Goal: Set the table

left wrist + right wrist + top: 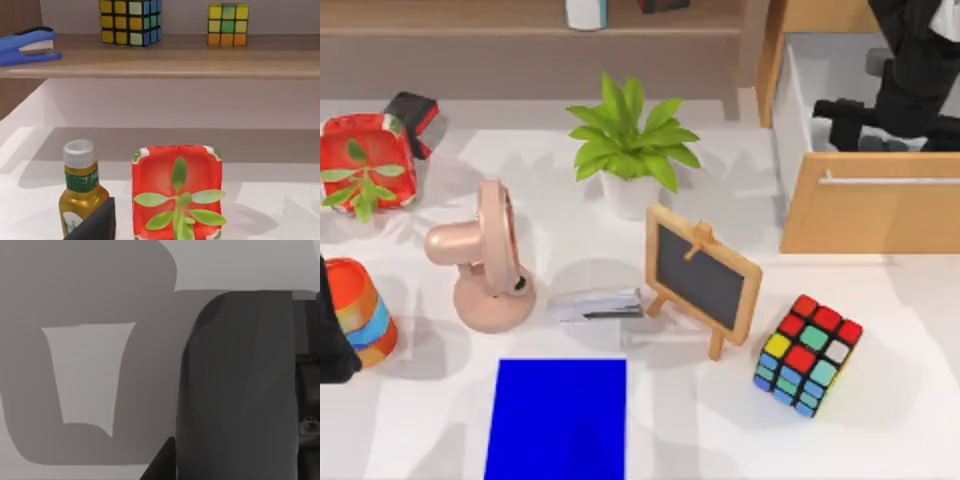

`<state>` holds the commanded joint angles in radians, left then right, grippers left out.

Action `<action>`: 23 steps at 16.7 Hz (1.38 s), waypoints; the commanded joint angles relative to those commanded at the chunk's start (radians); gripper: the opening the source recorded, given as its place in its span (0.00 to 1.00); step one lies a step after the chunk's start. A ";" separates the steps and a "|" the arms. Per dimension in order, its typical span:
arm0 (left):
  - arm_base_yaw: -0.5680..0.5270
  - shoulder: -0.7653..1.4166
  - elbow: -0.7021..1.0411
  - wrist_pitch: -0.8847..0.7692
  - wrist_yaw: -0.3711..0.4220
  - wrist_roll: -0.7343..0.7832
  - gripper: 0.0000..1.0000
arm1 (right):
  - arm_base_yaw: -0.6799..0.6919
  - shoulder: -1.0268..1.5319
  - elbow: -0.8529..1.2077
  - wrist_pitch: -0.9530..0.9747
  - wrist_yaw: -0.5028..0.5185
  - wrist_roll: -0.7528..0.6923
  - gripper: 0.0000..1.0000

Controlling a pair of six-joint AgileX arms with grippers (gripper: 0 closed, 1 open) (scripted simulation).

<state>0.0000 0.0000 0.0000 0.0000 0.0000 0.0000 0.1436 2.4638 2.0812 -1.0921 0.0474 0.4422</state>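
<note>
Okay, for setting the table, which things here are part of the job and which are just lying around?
Part of the job:
table
blue mat, probably
right gripper, over the open drawer

Just lying about:
potted plant
pink fan
small chalkboard
puzzle cube
red succulent pot
striped cup

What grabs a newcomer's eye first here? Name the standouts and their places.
The bright blue mat at the near edge of the table pulls the eye first. Right of it sits a colourful puzzle cube, beside a small chalkboard easel. A leafy potted plant stands behind, with a pink desk fan to its left.
</note>
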 joint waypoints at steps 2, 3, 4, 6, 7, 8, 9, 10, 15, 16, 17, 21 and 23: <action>0.000 0.000 0.000 0.000 0.000 0.000 1.00 | 0.000 0.000 0.000 0.000 0.000 0.000 0.10; 0.000 0.000 0.000 0.000 0.000 0.000 1.00 | 0.000 0.000 0.000 0.000 0.000 0.000 0.02; 0.000 0.000 0.000 0.000 0.000 0.000 1.00 | 0.000 0.000 0.000 0.000 0.000 0.000 0.00; 0.000 0.000 0.000 0.000 0.000 0.000 1.00 | 0.000 0.000 0.000 0.000 0.000 0.000 0.00; 0.000 0.000 0.000 0.000 0.000 0.000 1.00 | 0.000 0.000 0.000 0.000 0.000 0.000 0.00; 0.000 0.000 0.000 0.000 0.000 0.000 1.00 | 0.000 0.000 0.000 0.000 0.000 0.000 0.00; 0.000 0.000 0.000 0.000 0.000 0.000 1.00 | 0.000 0.000 0.000 0.000 0.000 0.000 0.00; 0.000 0.000 0.000 0.000 0.000 0.000 1.00 | 0.000 0.000 0.000 0.000 0.000 0.000 0.00; 0.000 0.000 0.000 0.000 0.000 0.000 1.00 | 0.001 -0.031 -0.003 -0.016 0.008 0.004 0.00; 0.000 0.000 0.000 0.000 0.000 0.000 1.00 | 0.002 -0.055 -0.013 -0.027 0.015 0.008 0.00; 0.000 0.000 0.000 0.000 0.000 0.000 1.00 | 0.004 -0.086 -0.024 -0.036 0.022 0.013 0.00; 0.000 0.000 0.000 0.000 0.000 0.000 1.00 | 0.048 -0.248 -0.039 -0.043 0.045 0.064 0.00; 0.000 0.000 0.000 0.000 0.000 0.000 1.00 | 0.115 -0.324 -0.035 -0.035 0.042 0.107 0.00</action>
<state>0.0000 0.0000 0.0000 0.0000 0.0000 0.0000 0.2585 2.1401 2.0467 -1.1267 0.0894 0.5487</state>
